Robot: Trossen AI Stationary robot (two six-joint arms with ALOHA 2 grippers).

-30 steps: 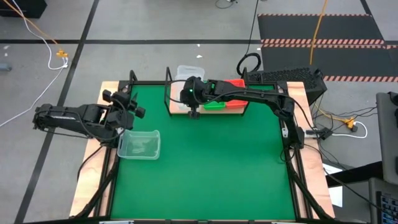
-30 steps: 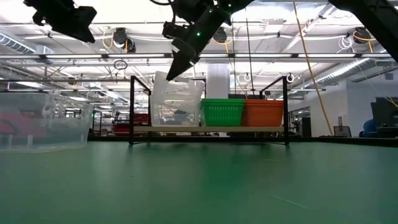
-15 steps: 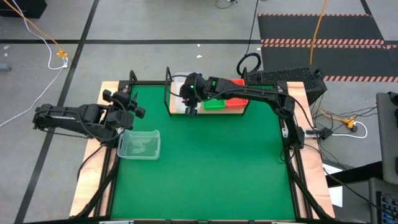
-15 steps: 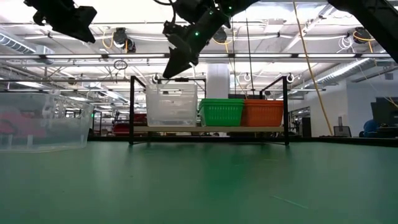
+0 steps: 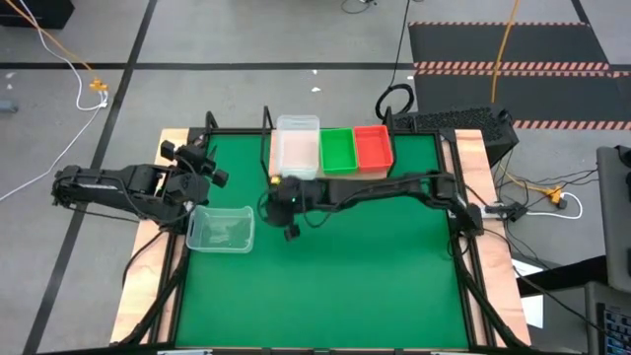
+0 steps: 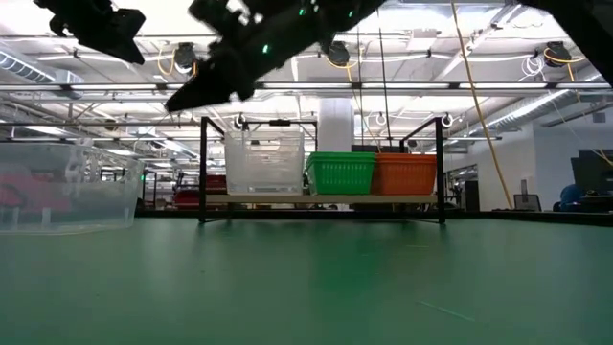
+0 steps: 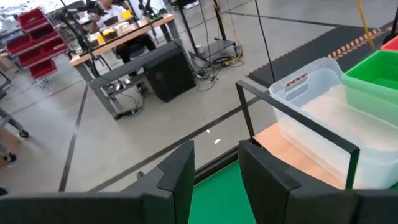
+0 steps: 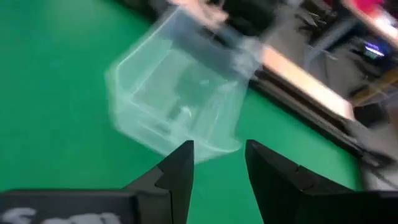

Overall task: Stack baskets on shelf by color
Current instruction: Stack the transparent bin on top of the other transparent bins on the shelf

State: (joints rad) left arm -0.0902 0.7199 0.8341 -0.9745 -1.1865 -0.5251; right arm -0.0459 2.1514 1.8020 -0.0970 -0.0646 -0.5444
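The shelf (image 6: pixel 421 198) stands at the table's far edge. On its plank rest a clear basket (image 5: pixel 297 146), a green one (image 5: pixel 336 148) and a red one (image 5: pixel 373 146), side by side. Another clear basket (image 5: pixel 221 229) rests on its base on the green mat at the left, and it fills the right wrist view (image 8: pixel 177 102). My right gripper (image 5: pixel 268 209) hangs open above the mat between the shelf and this loose basket, pointing at it. My left gripper (image 5: pixel 209 170) waits open, raised over the table's left edge, with nothing between its fingers (image 7: pixel 214 180).
The green mat (image 5: pixel 335 276) is bare across its middle, near side and right. Pale wooden borders run along both sides. The shelf's black rod frame (image 6: pixel 204 168) stands up at the far edge. Beyond the table are desks, cables and floor.
My right gripper has come off the clear basket on the shelf, which went from tilted to level on the plank. The gripper has then swung toward the table's near left and lower, toward the loose clear basket, tipping up nearer to level.
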